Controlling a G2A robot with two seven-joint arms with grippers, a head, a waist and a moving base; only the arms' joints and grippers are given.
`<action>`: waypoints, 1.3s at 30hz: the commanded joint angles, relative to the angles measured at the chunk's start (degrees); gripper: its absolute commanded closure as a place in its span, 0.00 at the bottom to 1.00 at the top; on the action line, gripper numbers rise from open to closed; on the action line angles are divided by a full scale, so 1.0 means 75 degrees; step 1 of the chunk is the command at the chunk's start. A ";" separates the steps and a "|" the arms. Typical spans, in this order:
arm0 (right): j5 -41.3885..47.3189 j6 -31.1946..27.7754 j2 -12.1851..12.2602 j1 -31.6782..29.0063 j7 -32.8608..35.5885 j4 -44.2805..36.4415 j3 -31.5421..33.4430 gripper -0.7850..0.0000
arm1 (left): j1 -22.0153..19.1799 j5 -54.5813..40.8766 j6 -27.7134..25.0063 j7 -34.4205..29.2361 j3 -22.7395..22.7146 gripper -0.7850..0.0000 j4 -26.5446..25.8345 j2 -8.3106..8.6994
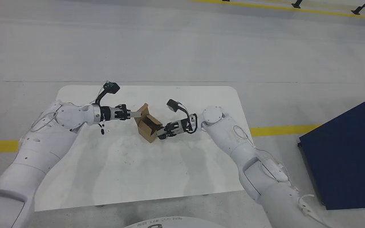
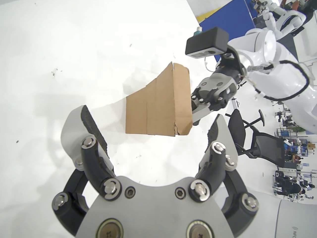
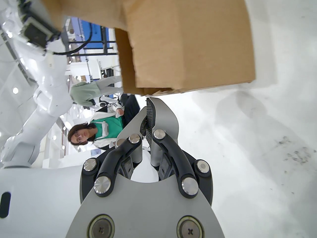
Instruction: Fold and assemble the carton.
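Now mid-fold: carton (image 1: 147, 122) half-formed, propped at a tilt near the middle of the table (image 1: 188, 165), between the two grippers. Flaps apparently not yet tucked. Next, likely: bring the left gripper (image 2: 151, 116) onto the near edge and push a panel over, keeping the far side braced so nothing springs back. Left gripper spread wide, just short of the carton, touching nothing. Right gripper (image 3: 149, 100) pressed together, its fingertips just at the carton's edge.
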 commanded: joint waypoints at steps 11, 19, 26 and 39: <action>0.0309 0.0397 -0.0277 0.0416 0.0152 0.0065 -0.0336 1.00 | 0.0102 -0.0049 -0.0307 -0.0032 -0.0075 0.00 -0.0052 0.0050; 0.0453 0.0982 -0.0578 0.0812 0.0064 0.0761 -0.0653 1.00 | 0.0098 -0.0622 -0.0113 0.0242 -0.0504 0.00 0.0361 0.0135; 0.0440 0.1214 -0.0781 0.1041 -0.0023 0.1280 -0.0827 1.00 | -0.0178 0.0173 0.1323 0.1057 -0.0420 0.00 0.0773 0.0078; 0.0293 0.1570 -0.1121 0.1294 -0.0183 0.1971 -0.1089 1.00 | -0.0529 0.0881 0.1838 0.1038 0.0597 0.00 0.0815 -0.0381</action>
